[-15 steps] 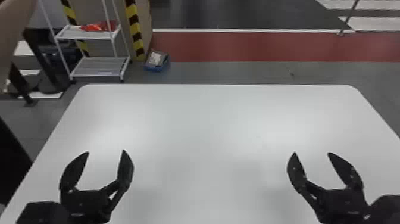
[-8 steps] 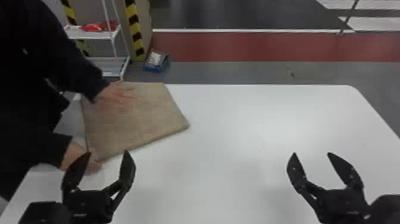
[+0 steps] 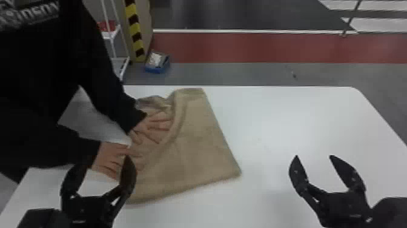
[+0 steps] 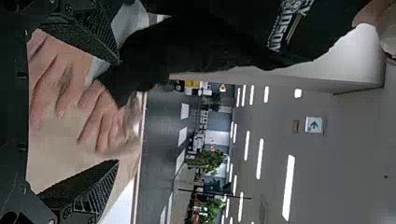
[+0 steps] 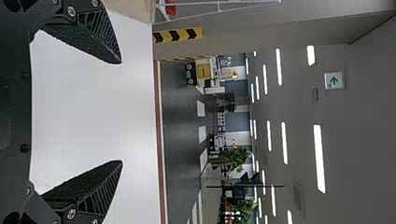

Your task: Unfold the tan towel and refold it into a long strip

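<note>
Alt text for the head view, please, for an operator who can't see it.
A person's two hands press on a rumpled tan towel on the left half of a white table. Nearer the camera, the left gripper and right gripper both have their fingers open and empty.

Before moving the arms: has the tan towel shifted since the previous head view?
Yes, the tan towel has shifted right and toward the robot; its right corner lies farther from the far edge of the white table.
</note>
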